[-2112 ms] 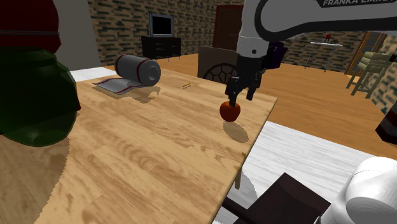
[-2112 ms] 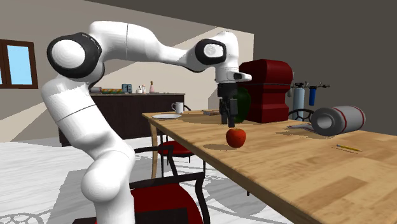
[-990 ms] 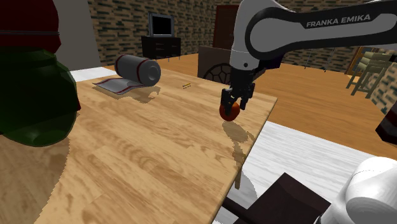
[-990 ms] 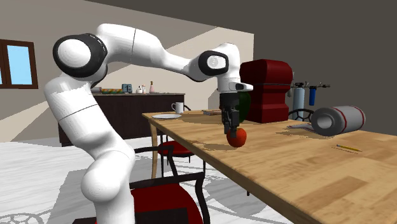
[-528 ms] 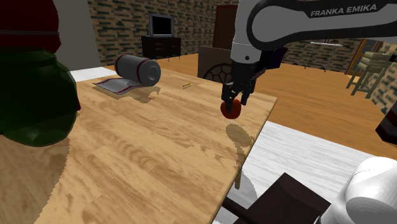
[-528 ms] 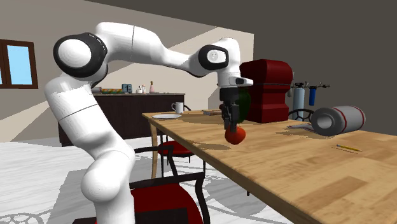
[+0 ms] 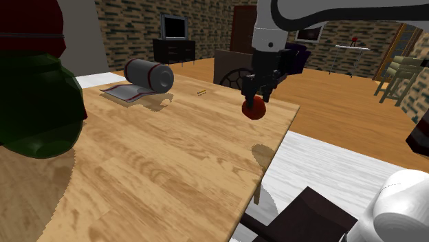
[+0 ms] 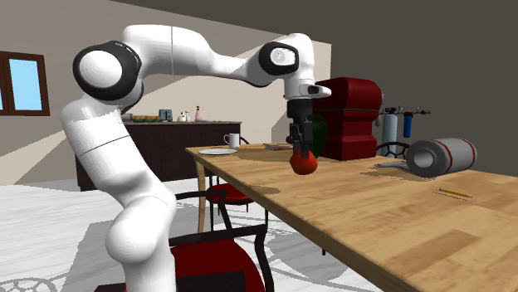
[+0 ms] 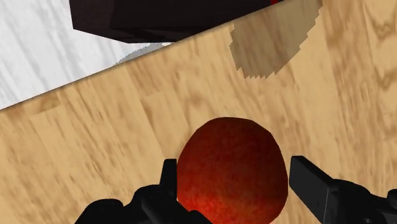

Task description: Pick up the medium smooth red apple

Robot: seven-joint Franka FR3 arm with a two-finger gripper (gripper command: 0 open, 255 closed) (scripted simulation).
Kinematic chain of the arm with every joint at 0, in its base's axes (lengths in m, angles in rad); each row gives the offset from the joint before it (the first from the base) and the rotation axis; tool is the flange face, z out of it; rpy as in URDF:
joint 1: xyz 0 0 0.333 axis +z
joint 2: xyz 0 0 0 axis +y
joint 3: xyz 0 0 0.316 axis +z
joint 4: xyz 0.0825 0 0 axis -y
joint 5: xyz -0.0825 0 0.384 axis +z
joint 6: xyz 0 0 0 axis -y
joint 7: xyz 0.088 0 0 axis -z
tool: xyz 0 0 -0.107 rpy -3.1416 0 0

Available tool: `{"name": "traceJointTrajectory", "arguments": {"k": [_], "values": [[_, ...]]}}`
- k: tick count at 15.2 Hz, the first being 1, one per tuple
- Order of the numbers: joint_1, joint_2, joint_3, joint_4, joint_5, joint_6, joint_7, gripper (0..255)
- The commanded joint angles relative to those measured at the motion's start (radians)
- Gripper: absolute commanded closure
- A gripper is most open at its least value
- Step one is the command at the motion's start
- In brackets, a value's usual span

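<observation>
The red apple (image 7: 254, 108) hangs in the air above the wooden table (image 7: 158, 158), near its edge on the shoulder view's right. My black gripper (image 7: 254, 100) is shut on the apple from above. In the second exterior view the apple (image 8: 304, 163) is clear of the tabletop (image 8: 390, 211), held under the gripper (image 8: 300, 153). In the wrist view the apple (image 9: 231, 170) sits clasped between the two black fingers (image 9: 315, 188), with its shadow on the wood far below.
A grey cylinder with red bands (image 7: 148, 73) lies on a grey mat (image 7: 126, 92) at the table's far side. A pencil (image 7: 202, 92) lies near it. A dark green and red machine (image 7: 34, 96) fills the shoulder view's left. A dark chair (image 7: 232, 69) stands beyond the table.
The gripper came down, shut on the apple and has lifted it off the table. The apple's shadow has slid toward the table's near edge.
</observation>
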Motion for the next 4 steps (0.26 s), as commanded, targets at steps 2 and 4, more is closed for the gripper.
{"name": "traceJointTrajectory", "arguments": {"k": [2,4], "values": [[-0.001,0.008,-0.001,0.049,-0.002,-0.041,-0.001,255],[-0.001,0.008,-0.001,0.051,-0.002,-0.043,-0.001,255]]}}
